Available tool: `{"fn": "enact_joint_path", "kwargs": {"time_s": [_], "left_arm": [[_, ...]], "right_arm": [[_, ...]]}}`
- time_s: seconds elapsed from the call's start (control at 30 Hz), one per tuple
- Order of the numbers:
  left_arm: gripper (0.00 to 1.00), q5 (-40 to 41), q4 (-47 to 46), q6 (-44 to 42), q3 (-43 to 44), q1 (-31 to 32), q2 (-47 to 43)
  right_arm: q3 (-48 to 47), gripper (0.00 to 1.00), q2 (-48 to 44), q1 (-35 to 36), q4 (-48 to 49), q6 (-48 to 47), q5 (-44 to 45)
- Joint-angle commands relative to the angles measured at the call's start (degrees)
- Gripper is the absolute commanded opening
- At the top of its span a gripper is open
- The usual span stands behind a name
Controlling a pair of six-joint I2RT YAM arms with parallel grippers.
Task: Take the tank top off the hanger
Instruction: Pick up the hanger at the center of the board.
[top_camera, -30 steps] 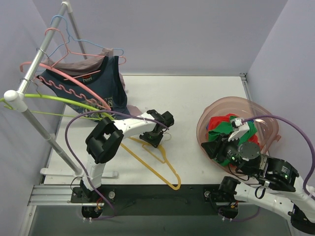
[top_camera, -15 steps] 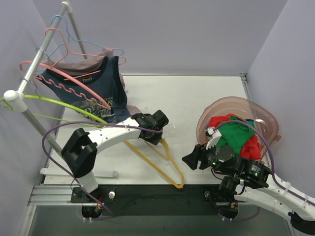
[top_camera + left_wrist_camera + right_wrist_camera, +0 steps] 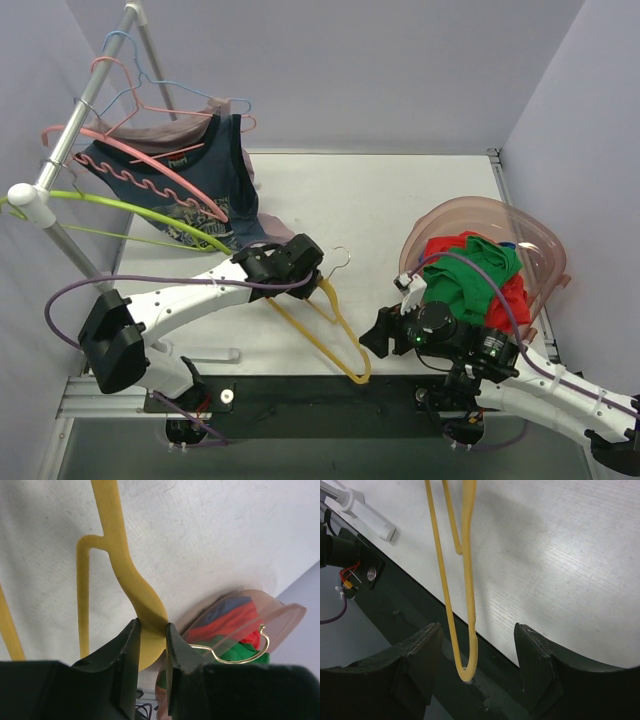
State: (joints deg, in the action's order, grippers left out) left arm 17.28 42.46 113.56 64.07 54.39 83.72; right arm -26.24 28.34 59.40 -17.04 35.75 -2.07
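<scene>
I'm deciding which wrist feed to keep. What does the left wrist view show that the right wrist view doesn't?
Only the left wrist: the left claw shut on the yellow hanger at its neck, the metal hook, and the pink basket holding clothes.
Only the right wrist: the right claw open above the hanger's far bend, the dark base rail and the rack's white foot.
Both: the yellow hanger over the white table.

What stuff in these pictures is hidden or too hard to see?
Top view: the left gripper's fingertips, tucked under its own wrist.
Top view: the print on the navy tank top, too small and crossed by a pink hanger.
Top view: clothes lower in the pink bowl, covered by the green cloth.
Right wrist view: the yellow hanger's hook end, cut off by the top edge.
</scene>
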Motion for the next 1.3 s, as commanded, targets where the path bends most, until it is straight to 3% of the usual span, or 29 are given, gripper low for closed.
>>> {"fn": "enact_joint_path", "kwargs": {"time_s": [0.0, 0.33, 0.6, 0.63, 0.77, 0.9, 0.97, 1.03, 1.07, 1.1, 1.27], "left_arm": [[0.00, 4.1, -4.1, 8.5, -1.0, 0.5, -5.1], [0.00, 5.2, -8.1, 8.6, -3.2, 0.7, -8.1], [0.00, 6.0, -11.1, 8.0, -3.7, 1.1, -9.8], [0.00, 6.2, -11.3, 7.8, -3.7, 1.2, -10.0], [0.00, 6.8, -12.4, 6.6, -3.6, 1.3, -10.8], [0.00, 5.4, -18.1, -0.2, -6.5, 1.7, -12.6], [0.07, 4.9, -23.5, -4.5, -8.3, 1.9, -14.3], [0.24, 3.7, -31.0, -8.7, -11.8, 1.9, -15.5], [0.30, 3.3, -34.3, -14.8, -12.9, 1.9, -16.7], [0.43, 2.4, -39.6, -18.0, -13.6, 2.0, -17.2], [0.66, -1.4, -41.5, -32.2, -12.0, 2.6, -17.8]], "right_arm": [[3.7, 0.59, -0.5, 0.4, 8.0, 3.7, -4.1], [9.4, 0.53, -0.2, 1.3, 14.0, 8.5, -6.9], [9.5, 0.44, 1.5, 2.7, 13.3, 9.0, -4.4], [9.5, 0.41, 1.5, 2.9, 13.3, 8.9, -4.2], [7.5, 0.00, -0.1, 4.0, 9.8, 9.0, -0.9], [1.1, 0.00, -5.0, 4.9, 0.0, 7.1, 8.4], [-1.8, 0.00, -8.0, 4.9, -5.0, 5.0, 10.8], [-6.2, 0.00, -9.5, 4.9, -9.0, 2.8, 13.7], [-7.8, 0.00, -9.5, 4.9, -10.4, 2.2, 14.5], [-10.5, 0.00, -9.4, 4.9, -11.6, 1.8, 16.0], [-16.3, 0.00, -7.2, 4.9, -16.4, -0.7, 18.9]]}}
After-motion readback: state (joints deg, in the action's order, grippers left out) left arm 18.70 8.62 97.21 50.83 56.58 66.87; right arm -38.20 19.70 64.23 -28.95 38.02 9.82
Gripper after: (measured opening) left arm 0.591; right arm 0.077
